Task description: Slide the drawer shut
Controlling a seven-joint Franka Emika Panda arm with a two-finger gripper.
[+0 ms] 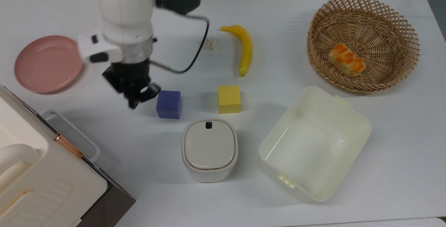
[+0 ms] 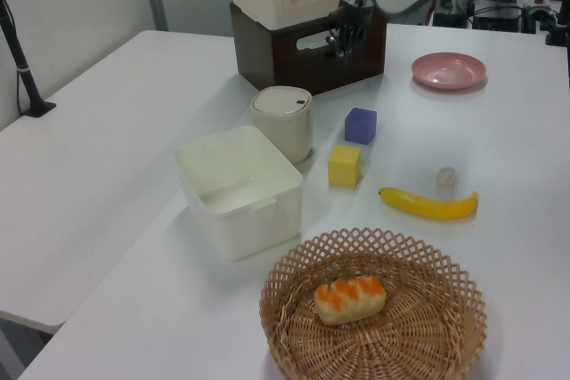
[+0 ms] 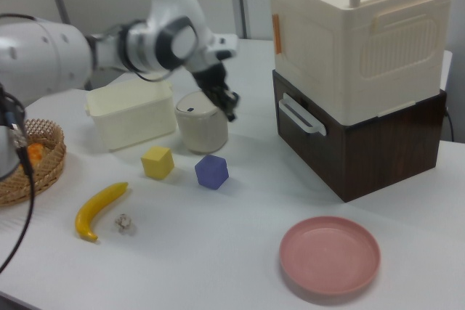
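claw [image 2: 343, 40] raised, drawer [image 2: 307, 51] shut

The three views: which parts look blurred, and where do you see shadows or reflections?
Top view: the arm is smeared by motion, the table things are sharp, and the tub floor shows a glossy reflection. Left view: the arm at the top edge is blurred too; soft shadows lie beside the blocks. Right view: the arm is blurred, the plate sharp.

White arm [image 1: 123, 7], black gripper [image 1: 134, 96], black cable [image 1: 195, 56]
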